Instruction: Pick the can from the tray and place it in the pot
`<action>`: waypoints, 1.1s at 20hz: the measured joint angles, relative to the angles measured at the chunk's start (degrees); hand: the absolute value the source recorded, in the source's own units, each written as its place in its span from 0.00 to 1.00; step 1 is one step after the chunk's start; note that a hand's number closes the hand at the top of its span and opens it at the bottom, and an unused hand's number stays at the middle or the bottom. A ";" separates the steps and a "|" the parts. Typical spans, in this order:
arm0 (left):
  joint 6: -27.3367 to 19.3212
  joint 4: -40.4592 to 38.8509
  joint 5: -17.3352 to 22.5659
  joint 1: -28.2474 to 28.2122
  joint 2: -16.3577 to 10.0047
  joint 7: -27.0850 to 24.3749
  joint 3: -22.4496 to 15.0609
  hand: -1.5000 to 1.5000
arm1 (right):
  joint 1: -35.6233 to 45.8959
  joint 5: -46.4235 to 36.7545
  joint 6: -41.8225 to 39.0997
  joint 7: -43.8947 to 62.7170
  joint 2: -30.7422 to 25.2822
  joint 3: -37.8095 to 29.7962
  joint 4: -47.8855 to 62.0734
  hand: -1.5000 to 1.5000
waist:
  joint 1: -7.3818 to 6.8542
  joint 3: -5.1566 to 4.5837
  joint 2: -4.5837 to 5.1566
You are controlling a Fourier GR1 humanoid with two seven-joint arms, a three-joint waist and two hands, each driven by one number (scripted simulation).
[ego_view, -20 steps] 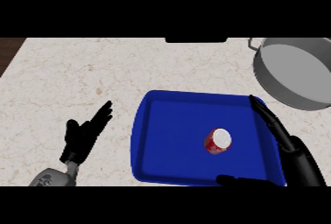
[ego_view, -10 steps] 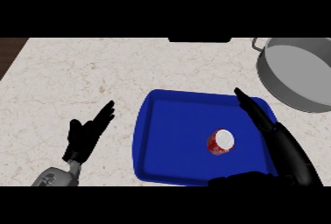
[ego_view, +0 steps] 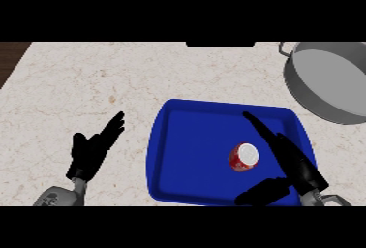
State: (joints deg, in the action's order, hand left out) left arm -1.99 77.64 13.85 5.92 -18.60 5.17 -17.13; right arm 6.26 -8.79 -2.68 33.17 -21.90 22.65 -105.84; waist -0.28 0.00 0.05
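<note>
Head view: small red can w/ white top (ego_view: 244,157) is sitting upright on the blue rectangular tray (ego_view: 184,145), right of tray centre, not yet lifted. Right robot hand (ego_view: 301,170) is hovering over the tray's right side, spread wide & holding nothing. Its straight fingers (ego_view: 266,133) are pointing away from the robot just right of the can, and its thumb (ego_view: 262,193) is sticking out below it, so the can is sitting in the open gap btw them. Can't tell if anything is touching the can yet. Grey round metal pot (ego_view: 332,82) is standing off the tray at top right on the speckled beige stone bench (ego_view: 85,82), partly cut by the view's edge. Left robot hand (ego_view: 91,151) is resting open at lower left, fingers up.

Step in hand, imo: closing on the can. To do it well:
- Bring the palm in toward the can's side.
- Centre the can btw thumb & fingers before curling.
- Wrap round mid-height rather than the rim, so the can isn't tipping or rolling on the tray.
- Lift straight up, clearing the tray lip, before swinging toward the pot.
</note>
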 measured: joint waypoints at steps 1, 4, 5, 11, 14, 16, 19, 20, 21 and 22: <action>0.11 -0.64 -0.55 0.30 0.50 -0.05 0.27 0.50 | -0.62 -0.53 -0.42 -1.77 -0.05 -0.61 1.27 0.00 | 0.08 0.01 0.00; 0.98 0.31 -1.63 -0.41 1.01 0.56 1.46 0.50 | -2.30 -2.34 -0.79 -5.90 0.70 -2.59 3.11 0.00 | 0.18 0.01 -0.04; 0.70 1.37 -2.34 -1.24 1.43 0.88 1.37 0.50 | -2.18 -2.78 -1.02 -6.94 1.07 -3.34 3.85 0.00 | 0.17 0.02 -0.05; 2.49 1.68 -3.77 -1.15 2.48 2.12 3.47 0.50 | -4.79 -0.80 -4.39 -13.89 1.18 -8.75 5.98 0.00 | 0.31 0.01 -0.07; 2.08 0.62 -4.71 -0.54 3.87 2.04 3.67 0.50 | -6.93 1.37 -5.48 -17.06 2.87 -9.03 6.18 0.00 | 0.41 0.01 -0.06; 2.93 -0.15 -4.82 -0.72 3.91 1.22 4.14 0.50 | -6.50 2.97 -6.04 -19.69 4.44 -9.83 8.78 0.00 | 0.32 0.01 -0.04; 3.61 -0.23 -4.95 -0.02 3.94 1.84 5.01 0.50 | -7.04 5.12 -7.12 -24.73 6.25 -10.98 12.12 0.00 | 0.30 0.02 -0.03; 3.70 -0.26 -5.22 -0.40 4.17 1.35 5.04 0.50 | -6.69 6.20 -7.59 -25.40 6.86 -11.64 13.18 0.00 | 0.26 0.02 -0.03; 3.88 -1.16 -5.54 -0.13 4.60 0.64 5.28 0.50 | -6.31 7.02 -7.94 -24.75 7.59 -11.88 13.11 0.00 | 0.29 0.03 -0.02; 4.06 -1.73 -5.95 0.05 4.83 0.12 5.48 0.50 | -6.12 7.05 -7.73 -25.41 8.66 -11.86 14.43 0.00 | 0.27 0.04 -0.07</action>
State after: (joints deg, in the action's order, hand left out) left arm 2.07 75.90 7.90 5.97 -13.78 5.29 -11.65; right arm 0.14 -1.74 -10.41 7.76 -13.24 10.79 -91.41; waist -0.01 0.04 -0.02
